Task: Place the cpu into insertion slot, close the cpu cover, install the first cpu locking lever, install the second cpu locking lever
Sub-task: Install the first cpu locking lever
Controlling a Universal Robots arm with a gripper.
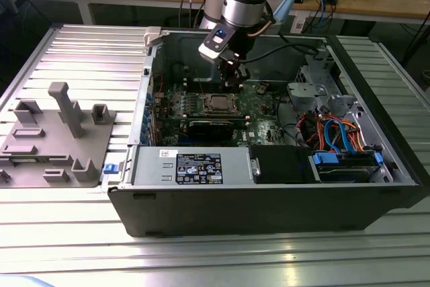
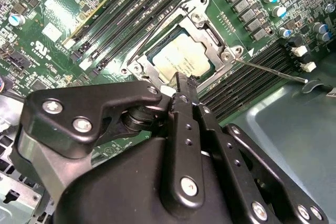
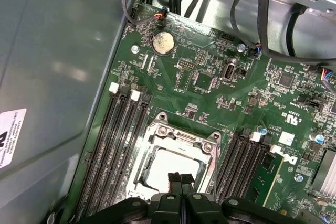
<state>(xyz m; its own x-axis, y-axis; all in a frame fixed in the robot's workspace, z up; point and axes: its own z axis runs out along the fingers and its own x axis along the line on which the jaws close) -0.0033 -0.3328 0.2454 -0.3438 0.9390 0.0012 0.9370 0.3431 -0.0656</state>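
Note:
The cpu (image 2: 181, 59) lies with its silvery top up in the insertion slot, whose contact field is hidden beneath it. The cpu cover (image 2: 207, 24) lies flat around the cpu as a metal frame, and the chip (image 3: 170, 169) shows through its window (image 3: 181, 136). One thin locking lever (image 2: 273, 71) sticks out from the socket's corner over the memory slots. Another lever (image 2: 152, 35) runs along the socket's side. My gripper (image 3: 180, 179) hangs just above the socket's edge, shut with nothing between its fingers. In the exterior view the gripper (image 1: 233, 78) stands over the cpu (image 1: 218, 103).
Memory slots (image 3: 113, 145) flank the socket on both sides. A black block (image 1: 211, 127) sits in front of it, then the power supply (image 1: 195, 166). Drive bays with blue and orange cables (image 1: 339, 132) fill the exterior view's right. A grey fixture (image 1: 60, 132) stands outside the case.

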